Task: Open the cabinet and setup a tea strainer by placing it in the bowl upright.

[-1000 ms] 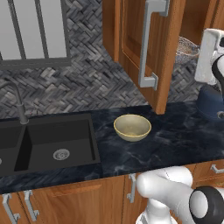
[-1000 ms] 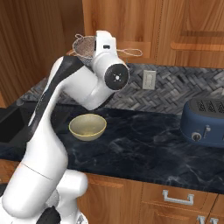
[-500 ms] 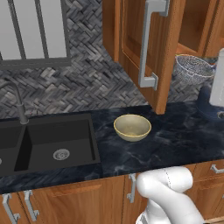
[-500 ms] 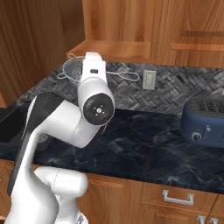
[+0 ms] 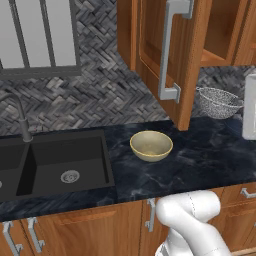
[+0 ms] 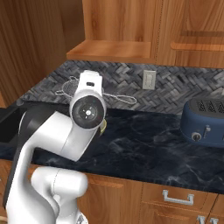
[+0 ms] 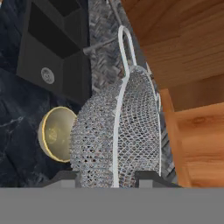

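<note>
The wall cabinet's door [image 5: 175, 55] stands open, its silver bar handle [image 5: 172, 50] facing me. The wire-mesh tea strainer [image 7: 118, 135] is held between my gripper's [image 7: 109, 180] dark finger tips [image 7: 65, 178], the gripper shut on it. The strainer [image 5: 217, 102] hangs a little above the dark counter, right of the open door and below the cabinet. In the right base view the strainer [image 6: 69, 87] peeks out behind my arm. The pale yellow bowl [image 5: 151, 145] sits empty on the counter, left of and lower than the strainer; the bowl [image 7: 57, 133] lies beside the mesh in the hand view.
A black sink [image 5: 55, 160] with a faucet [image 5: 20, 117] lies left of the bowl. A blue toaster [image 6: 203, 122] stands at the right on the counter, with a wall outlet [image 6: 148, 79] behind it. Lower wooden cabinets [image 5: 90, 230] run under the counter.
My arm has come down out of the cabinet with the strainer, which has dropped from shelf height to just above the counter. The bowl and door have not moved.
</note>
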Available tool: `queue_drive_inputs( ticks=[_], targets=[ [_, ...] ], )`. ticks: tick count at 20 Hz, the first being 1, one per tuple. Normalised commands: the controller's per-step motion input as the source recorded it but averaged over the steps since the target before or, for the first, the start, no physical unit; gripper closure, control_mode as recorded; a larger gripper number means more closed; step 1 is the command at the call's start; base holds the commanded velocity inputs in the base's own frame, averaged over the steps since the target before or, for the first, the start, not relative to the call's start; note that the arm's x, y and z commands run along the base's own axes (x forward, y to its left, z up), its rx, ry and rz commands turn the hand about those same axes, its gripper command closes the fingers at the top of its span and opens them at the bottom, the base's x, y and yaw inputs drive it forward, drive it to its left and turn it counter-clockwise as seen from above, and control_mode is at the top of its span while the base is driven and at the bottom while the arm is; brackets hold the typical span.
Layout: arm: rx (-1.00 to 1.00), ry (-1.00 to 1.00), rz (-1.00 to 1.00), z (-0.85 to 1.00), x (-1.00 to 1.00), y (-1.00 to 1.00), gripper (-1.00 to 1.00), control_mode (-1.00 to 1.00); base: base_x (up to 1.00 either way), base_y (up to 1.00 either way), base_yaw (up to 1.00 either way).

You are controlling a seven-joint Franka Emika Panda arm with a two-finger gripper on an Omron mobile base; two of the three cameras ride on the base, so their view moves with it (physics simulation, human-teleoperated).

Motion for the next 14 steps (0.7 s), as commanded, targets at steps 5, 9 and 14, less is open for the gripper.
queue_drive_inputs(
  ticks=[5,9,14],
  targets=[
    [-0.01,0.15,0.00,-0.54,0.00,0.00,1.00,-1.00,0.00,0.00,0.00],
    [-0.01,0.11,0.00,-0.47,0.23,0.00,1.00,-1.00,0.00,0.00,0.00],
    [-0.03,0.02,0.07,-0.37,0.55,0.12,1.00,-1.00,0.00,0.00,0.00]
  ],
)
